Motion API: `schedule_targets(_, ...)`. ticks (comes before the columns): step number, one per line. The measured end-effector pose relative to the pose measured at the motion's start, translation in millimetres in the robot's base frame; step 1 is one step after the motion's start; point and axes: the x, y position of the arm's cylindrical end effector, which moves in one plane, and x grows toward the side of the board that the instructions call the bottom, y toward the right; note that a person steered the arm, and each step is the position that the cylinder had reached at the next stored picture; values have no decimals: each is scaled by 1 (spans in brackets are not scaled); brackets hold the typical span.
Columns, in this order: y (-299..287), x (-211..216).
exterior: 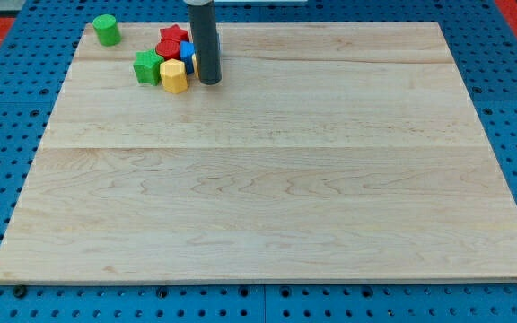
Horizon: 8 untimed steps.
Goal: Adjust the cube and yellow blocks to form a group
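A cluster of blocks sits near the view's top left. A yellow hexagonal block (174, 77) is at its lower edge. A blue triangular block is just above and to the right of it, partly hidden by my rod. A green star-shaped block (147, 67) touches the yellow block's left side. A red star (174, 35) and another red block (168, 50) lie above them. My tip (209, 82) rests on the board just right of the yellow block and the blue triangular block. A sliver of orange or yellow (195, 66) shows by the rod, its shape hidden.
A green cylinder (106, 30) stands alone near the top left corner of the wooden board (276, 179). Blue pegboard surrounds the board on all sides.
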Motion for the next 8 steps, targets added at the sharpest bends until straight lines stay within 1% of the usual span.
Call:
schedule_targets(1,0,-13)
schedule_targets(2,26,-13)
schedule_targets(3,68,-26)
schedule_targets(4,74,-87)
schedule_targets(5,34,-103)
schedule_targets(6,-1,-102)
schedule_targets(8,2,-96)
